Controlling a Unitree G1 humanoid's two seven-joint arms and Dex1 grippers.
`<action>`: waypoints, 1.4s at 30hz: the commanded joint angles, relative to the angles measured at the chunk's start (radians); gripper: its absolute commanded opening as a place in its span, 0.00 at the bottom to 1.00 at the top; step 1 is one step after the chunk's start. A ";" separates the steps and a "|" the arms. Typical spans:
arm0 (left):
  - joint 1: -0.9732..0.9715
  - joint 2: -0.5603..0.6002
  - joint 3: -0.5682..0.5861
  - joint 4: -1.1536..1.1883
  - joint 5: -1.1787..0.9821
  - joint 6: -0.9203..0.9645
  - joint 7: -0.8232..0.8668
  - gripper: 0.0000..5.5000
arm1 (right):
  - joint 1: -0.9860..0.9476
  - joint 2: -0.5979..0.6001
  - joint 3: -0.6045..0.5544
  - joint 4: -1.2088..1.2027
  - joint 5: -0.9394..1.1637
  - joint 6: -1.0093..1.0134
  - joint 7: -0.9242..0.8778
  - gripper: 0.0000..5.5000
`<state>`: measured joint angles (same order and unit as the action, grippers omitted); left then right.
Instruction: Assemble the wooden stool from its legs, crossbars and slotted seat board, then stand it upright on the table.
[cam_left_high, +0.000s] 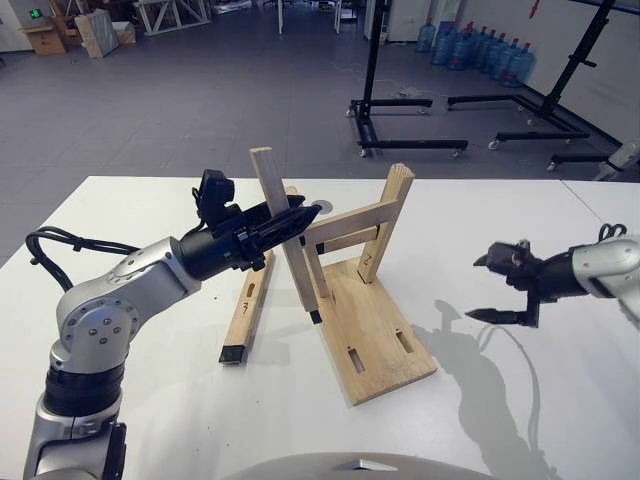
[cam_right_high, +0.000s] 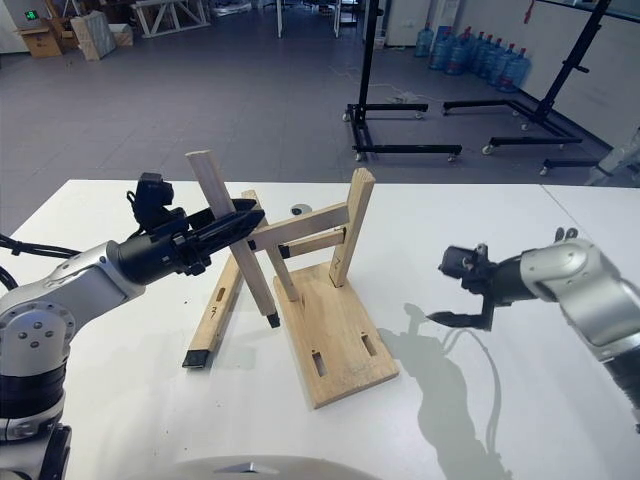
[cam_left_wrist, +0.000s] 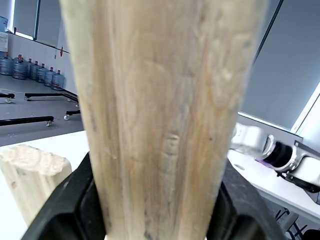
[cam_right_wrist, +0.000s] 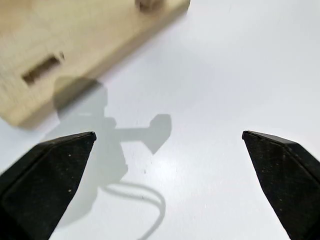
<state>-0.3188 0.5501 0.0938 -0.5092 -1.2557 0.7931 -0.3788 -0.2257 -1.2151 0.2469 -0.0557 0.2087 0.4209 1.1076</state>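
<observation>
The slotted seat board (cam_left_high: 378, 335) lies flat on the white table (cam_left_high: 560, 400). On its far end a frame of two legs (cam_left_high: 385, 225) joined by crossbars (cam_left_high: 350, 218) stands tilted. My left gripper (cam_left_high: 293, 220) is shut on a third leg (cam_left_high: 272, 185), which shows close up between the black fingers (cam_left_wrist: 70, 210) in the left wrist view. A loose leg (cam_left_high: 250, 305) with a black tip lies on the table left of the board. To the right of the board my right gripper (cam_left_high: 492, 287) hovers open above the table with nothing in it; its wrist view shows the seat board (cam_right_wrist: 75, 40) corner.
Black wheeled stands (cam_left_high: 410, 125) and several water bottles (cam_left_high: 480, 45) are on the floor beyond the table's far edge. A small round disc (cam_left_high: 326, 208) lies on the table behind the frame. Bare tabletop spreads right of the board and along the front.
</observation>
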 joint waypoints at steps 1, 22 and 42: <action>0.010 -0.016 0.013 -0.015 -0.003 -0.006 0.004 0.38 | 0.048 0.121 0.093 0.036 -0.072 -0.052 0.006 0.98; 0.001 0.058 0.045 0.031 -0.017 0.033 -0.192 0.38 | 0.091 0.297 0.075 -0.043 -0.146 0.036 -0.069 0.98; 0.103 -0.110 -0.147 0.049 0.364 -0.175 -0.335 0.38 | 0.040 0.399 0.011 -0.020 -0.103 0.078 -0.077 0.98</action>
<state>-0.2218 0.4520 -0.0737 -0.4199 -0.8540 0.5938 -0.7327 -0.1673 -0.8163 0.2500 -0.0705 0.1130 0.4946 1.0233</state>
